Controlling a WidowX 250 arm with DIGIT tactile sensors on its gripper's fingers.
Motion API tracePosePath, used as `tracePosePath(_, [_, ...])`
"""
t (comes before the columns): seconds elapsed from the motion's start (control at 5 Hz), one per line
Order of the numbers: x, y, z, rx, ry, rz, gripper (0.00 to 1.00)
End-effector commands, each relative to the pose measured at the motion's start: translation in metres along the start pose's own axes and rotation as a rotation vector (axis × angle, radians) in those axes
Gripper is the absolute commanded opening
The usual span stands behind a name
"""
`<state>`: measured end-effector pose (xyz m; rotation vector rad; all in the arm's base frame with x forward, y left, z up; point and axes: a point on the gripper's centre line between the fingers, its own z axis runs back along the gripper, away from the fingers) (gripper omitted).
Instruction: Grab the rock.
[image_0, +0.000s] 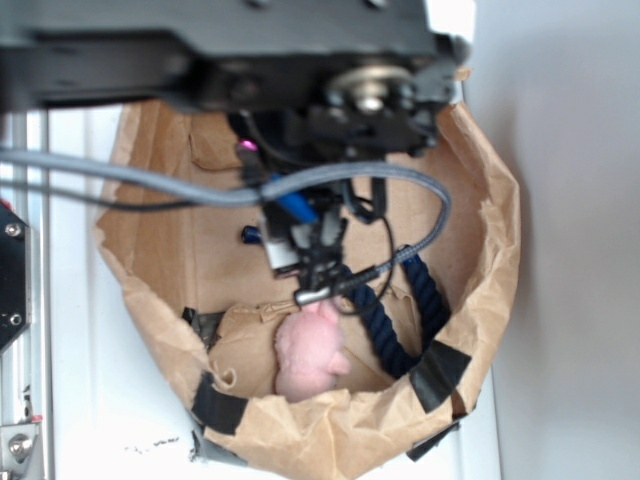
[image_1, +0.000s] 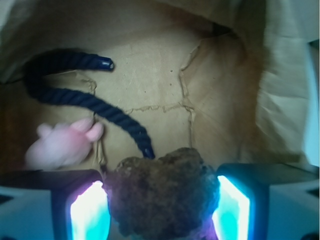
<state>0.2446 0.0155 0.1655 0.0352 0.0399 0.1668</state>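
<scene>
In the wrist view, nearest the camera, the gripper (image_1: 162, 210) has its two light-grey fingers (image_1: 47, 210) on either side of the small, rough, lumpy brown-grey rock (image_1: 162, 197). The glowing cyan pads (image_1: 87, 212) sit against the rock's left and right flanks, so the jaws appear pinched on it across its widest part. This placement is judged correct: opposing pads on a stone of irregular facets resist twisting better than a grip near one edge. The rock is already raised off the floor.

Just beyond the rock lies the free end of the dark blue twisted rope (image_1: 85, 97). It curves away to the left and back in a loop; its near tip looks close to the rock's upper edge, though contact cannot be confirmed. To the left, near the rope, lies the pink fuzzy plush toy (image_1: 62, 142), apart from the fingers.

Farthest is the creased floor and walls of the brown paper bag (image_1: 220, 100), which holds all three items.

The exterior view shows why the arm reaches downward: the bag (image_0: 490, 210) is open at the top, its rim rolled and patched with black tape (image_0: 440, 372), so the gripper (image_0: 315, 270) must enter from above. The rock is hidden there by the arm; the plush toy (image_0: 308, 355) and rope (image_0: 395, 320) show below.
</scene>
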Motion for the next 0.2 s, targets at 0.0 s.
tracePosePath(0.0, [-0.0147,-0.0038,0.0259,-0.042,-0.214,-0.049,0.00])
